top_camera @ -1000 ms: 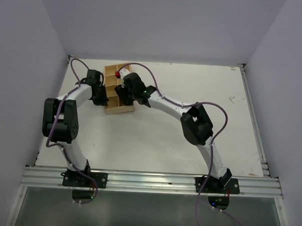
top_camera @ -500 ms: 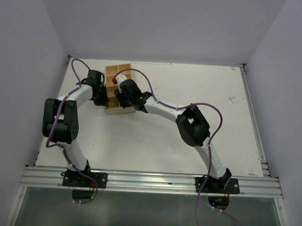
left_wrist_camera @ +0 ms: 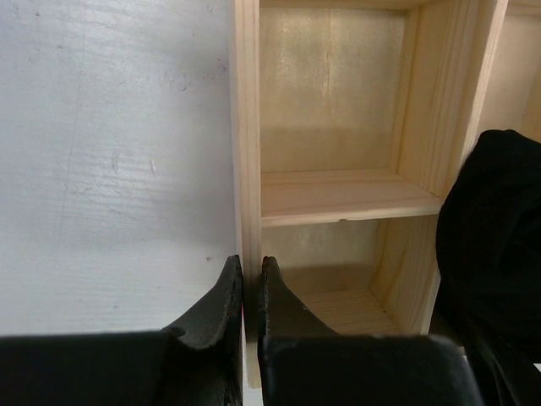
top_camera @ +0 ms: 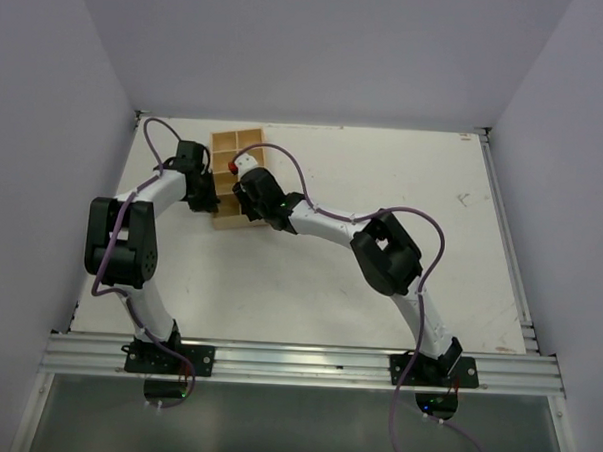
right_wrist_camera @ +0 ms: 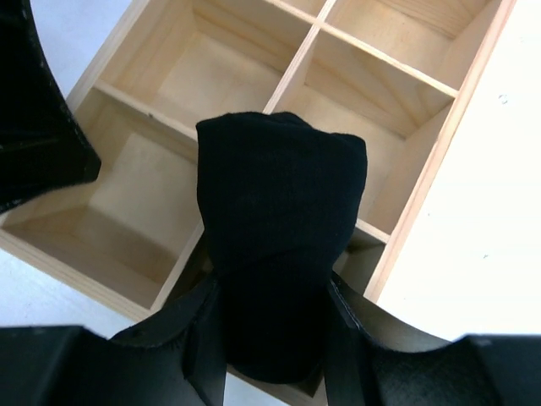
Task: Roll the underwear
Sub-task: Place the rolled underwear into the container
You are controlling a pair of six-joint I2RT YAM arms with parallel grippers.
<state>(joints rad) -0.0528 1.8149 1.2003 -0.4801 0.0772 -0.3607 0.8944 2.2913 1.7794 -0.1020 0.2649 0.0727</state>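
Left gripper (left_wrist_camera: 245, 283): jaws pinched narrow on the left outer wall of the wooden box (left_wrist_camera: 347, 199), low centre of the left wrist view. Reads as bracing the box.

Box has open cells in two columns, and the ones in view show bare wood.

Right gripper (right_wrist_camera: 272, 317): clamped on the underwear (right_wrist_camera: 279, 211), one finger on each side of its lower half. The bundle is already a tight black roll. It fills the middle of the right wrist view and hangs over the box's centre divider, near the lower cells. Can't tell whether it's over one cell or touching wood. It's hidden under the wrist in the top view.

Handling, my read: light, soft, matte cloth that grips well and isn't fragile. It will spring open if let go loose, so hold across the roll's waist, as now, and let a cell's walls keep it shut.

Surface: the white table (top_camera: 404, 180) is flat and a bit scuffed. Box sits upper left; middle and right of the table give the arms plenty of room. Cells are snug for the fingers, so clipping a divider is the likely risk.
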